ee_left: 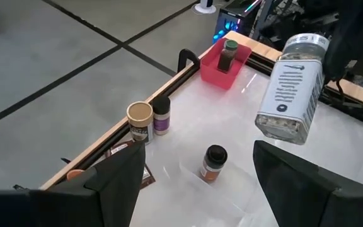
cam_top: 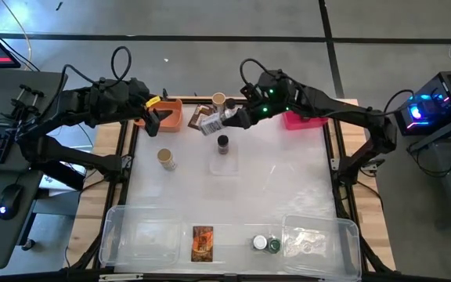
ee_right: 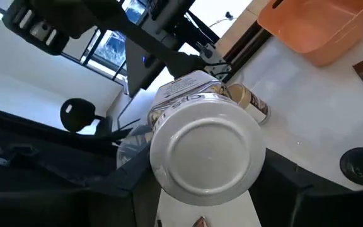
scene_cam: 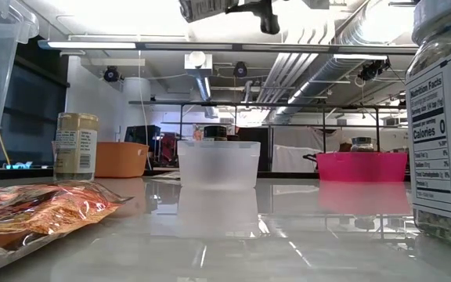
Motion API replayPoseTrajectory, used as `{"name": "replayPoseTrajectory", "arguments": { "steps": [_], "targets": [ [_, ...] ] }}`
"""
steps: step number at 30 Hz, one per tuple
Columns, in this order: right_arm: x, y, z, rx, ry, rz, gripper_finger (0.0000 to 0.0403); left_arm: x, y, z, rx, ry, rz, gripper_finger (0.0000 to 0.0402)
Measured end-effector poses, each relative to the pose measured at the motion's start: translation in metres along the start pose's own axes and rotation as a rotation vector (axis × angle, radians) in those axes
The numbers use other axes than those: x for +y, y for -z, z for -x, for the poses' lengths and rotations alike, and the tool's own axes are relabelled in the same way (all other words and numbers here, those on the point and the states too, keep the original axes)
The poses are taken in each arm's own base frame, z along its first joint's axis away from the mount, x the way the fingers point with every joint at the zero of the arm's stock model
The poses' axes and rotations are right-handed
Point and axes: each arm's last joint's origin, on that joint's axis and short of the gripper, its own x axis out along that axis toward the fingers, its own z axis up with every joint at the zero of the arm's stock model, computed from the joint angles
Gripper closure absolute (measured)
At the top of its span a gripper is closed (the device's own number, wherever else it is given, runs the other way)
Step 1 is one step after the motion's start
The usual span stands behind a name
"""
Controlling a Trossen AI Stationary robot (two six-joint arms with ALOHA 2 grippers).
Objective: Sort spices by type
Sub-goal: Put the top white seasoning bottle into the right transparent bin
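Note:
My right gripper hangs over the far middle of the table, shut on a white-capped jar with a pale label. My left gripper waits open beside the orange bin, and its wrist view shows the held jar ahead of it. A dark-capped jar stands in a small clear tub. A tan-capped jar stands at mid-left. Two more jars stand at the far edge. A white-capped jar, a green-capped jar and an orange packet lie near the near edge. My right gripper pinches the jar at its white cap end, one finger on each side of the cap. The fingers come from the table's right. The jar is lifted clear of the table and tilted, its base pointing toward the table's left.
The pink bin at the far right holds a green-capped jar. Two large clear tubs sit along the near edge. A brown packet lies beside the orange bin. Bare tabletop spreads across the middle and right.

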Motion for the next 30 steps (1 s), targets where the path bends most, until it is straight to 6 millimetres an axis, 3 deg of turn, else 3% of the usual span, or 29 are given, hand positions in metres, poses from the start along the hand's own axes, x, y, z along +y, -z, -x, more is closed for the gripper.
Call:
{"name": "replayPoseTrajectory", "arguments": {
  "steps": [7, 13, 16, 20, 22, 27, 30],
  "targets": [
    [0.015, 0.004, -0.002, 0.03, -0.122, 0.442, 0.0212, 0.0, 0.0, 0.0, 0.0, 0.0, -0.018, 0.0119],
    [0.031, 0.026, -0.008, 0.064, -0.153, 1.069, 0.0212, 0.0, 0.0, 0.0, 0.0, -0.001, -0.035, 0.0119],
    [0.034, 0.033, -0.012, 0.078, -0.108, 1.131, 0.0212, 0.0, 0.0, 0.0, 0.0, -0.001, -0.035, 0.0119],
    [0.03, 0.027, -0.011, 0.054, -0.058, 0.991, 0.0212, 0.0, 0.0, 0.0, -0.001, -0.003, -0.035, 0.0119],
    [0.028, 0.02, -0.009, -0.001, -0.022, 0.782, 0.0212, 0.0, 0.0, 0.0, -0.002, -0.003, -0.035, 0.0119],
    [0.012, 0.003, -0.002, -0.064, 0.036, 0.074, 0.0212, 0.0, -0.001, 0.0, -0.007, -0.002, -0.033, 0.0119],
    [0.0, 0.001, 0.002, -0.051, 0.1, -0.161, 0.0212, 0.0, -0.001, 0.0, -0.007, -0.002, -0.033, 0.0119]
  ]
}}
